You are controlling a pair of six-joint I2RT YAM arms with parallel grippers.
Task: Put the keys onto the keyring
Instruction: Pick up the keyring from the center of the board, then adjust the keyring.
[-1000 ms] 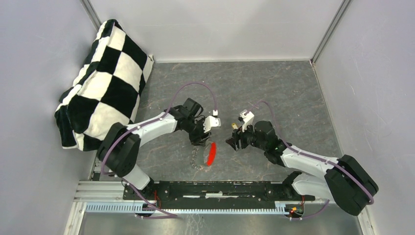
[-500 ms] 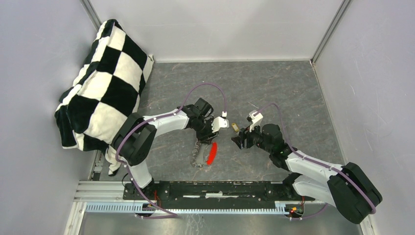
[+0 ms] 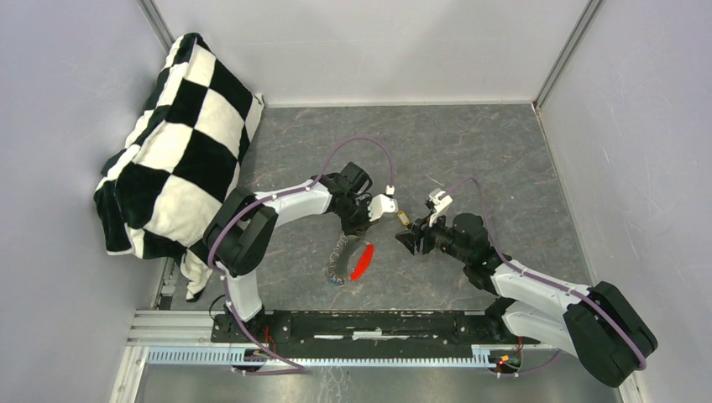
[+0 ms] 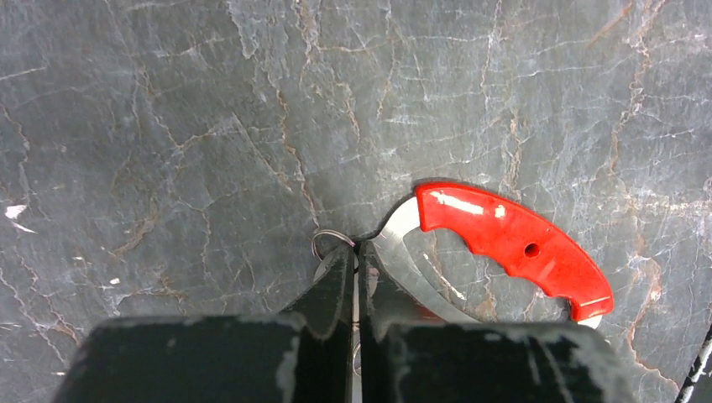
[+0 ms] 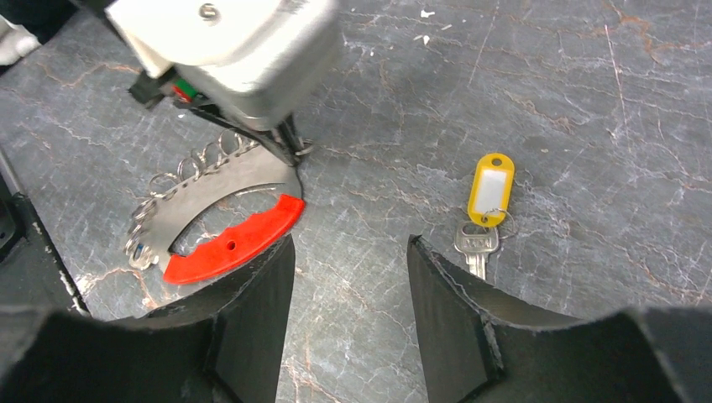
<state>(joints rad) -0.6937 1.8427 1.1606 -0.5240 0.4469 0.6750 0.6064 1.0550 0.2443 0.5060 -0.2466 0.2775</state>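
Presently found on the grey marbled desk (image 3: 495,159), between the 2 arms: the keyring (image 4: 512,243), a steel crescent with a red grip, resting on the surface, with a row of small wire loops (image 5: 201,159) strung along its outer edge. Noted the left gripper (image 4: 355,252) at the crescent's bare steel tip, jaws pressed together and pinching that thin metal, 1 small loop showing just past the tips. Noted the right gripper (image 5: 348,243) raised over the desk between the keyring and the key, jaws spread wide apart, nothing between them. Located 1 key (image 5: 475,248), grey, flat on the desk near the right gripper and apart from the keyring, joined by a small split ring to a yellow tag (image 5: 492,189) with a white insert. Recorded also a black-and-white checked cushion (image 3: 176,143) leaning in the far left corner, well apart from the work area.
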